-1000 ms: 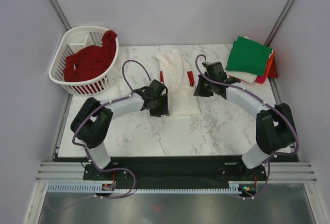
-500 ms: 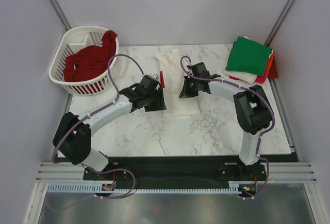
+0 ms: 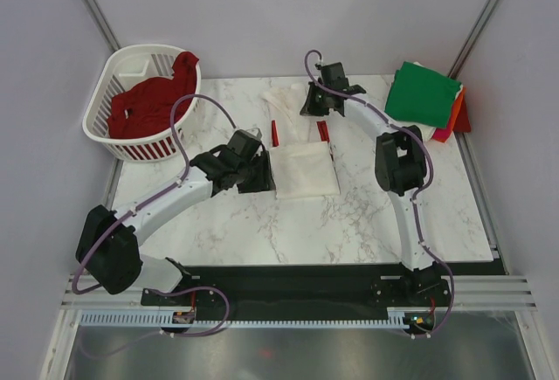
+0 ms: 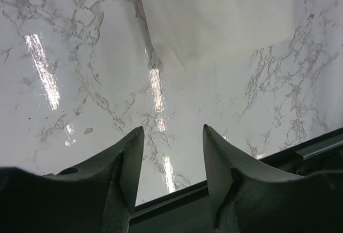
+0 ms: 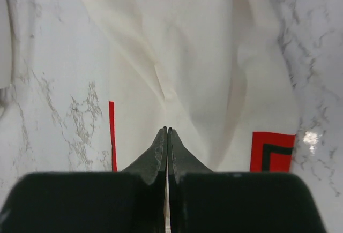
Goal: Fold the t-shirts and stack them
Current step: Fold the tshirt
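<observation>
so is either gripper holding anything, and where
left gripper open, empty. right gripper shut over the white t-shirt, far end; a pinch cannot be told

**ARM AND GRIPPER STATUS**

**Left side.** The left arm (image 3: 166, 201), built of white links with black joints, lies low and elongated. It runs from its base forward and to the right, toward the centre line. At its end, the left gripper (image 3: 264, 176), a black two-finger unit, points to the right. In the wrist view its fingers (image 4: 128, 155) stand apart with a clear gap, and nothing sits between them.

**Right side.** The right arm (image 3: 397, 162), of the same build, is stretched almost straight forward from its base. Its forearm then angles left toward the far centre. The right gripper (image 3: 310, 103), also black and two-fingered, points downward. Its fingers (image 5: 158, 155) are pressed flush together along their inner faces, leaving no gap.
</observation>
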`<action>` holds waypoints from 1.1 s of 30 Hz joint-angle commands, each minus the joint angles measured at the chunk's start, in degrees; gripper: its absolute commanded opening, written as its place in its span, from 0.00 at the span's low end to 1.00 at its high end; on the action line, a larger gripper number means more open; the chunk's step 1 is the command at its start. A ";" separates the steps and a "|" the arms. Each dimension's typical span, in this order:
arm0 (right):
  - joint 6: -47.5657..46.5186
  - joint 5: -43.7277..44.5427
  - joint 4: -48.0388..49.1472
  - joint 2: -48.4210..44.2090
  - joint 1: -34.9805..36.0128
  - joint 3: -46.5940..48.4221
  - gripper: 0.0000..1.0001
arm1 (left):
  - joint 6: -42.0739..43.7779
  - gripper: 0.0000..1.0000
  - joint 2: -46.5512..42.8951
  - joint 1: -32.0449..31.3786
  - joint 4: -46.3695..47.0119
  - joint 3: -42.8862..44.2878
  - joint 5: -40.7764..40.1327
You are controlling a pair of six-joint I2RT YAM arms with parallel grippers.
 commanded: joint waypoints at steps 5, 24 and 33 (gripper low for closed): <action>-4.86 4.35 -1.87 -16.07 -0.59 -4.96 0.01 | 1.08 0.55 -1.05 -0.17 -0.84 0.41 -1.92; -1.34 -7.78 7.04 -49.31 -0.58 -53.20 0.00 | 8.91 0.37 41.40 3.78 1.88 37.66 -6.67; -2.30 -8.48 2.38 -58.19 -0.50 -56.02 0.00 | 11.72 0.37 50.20 10.64 1.79 44.61 -4.39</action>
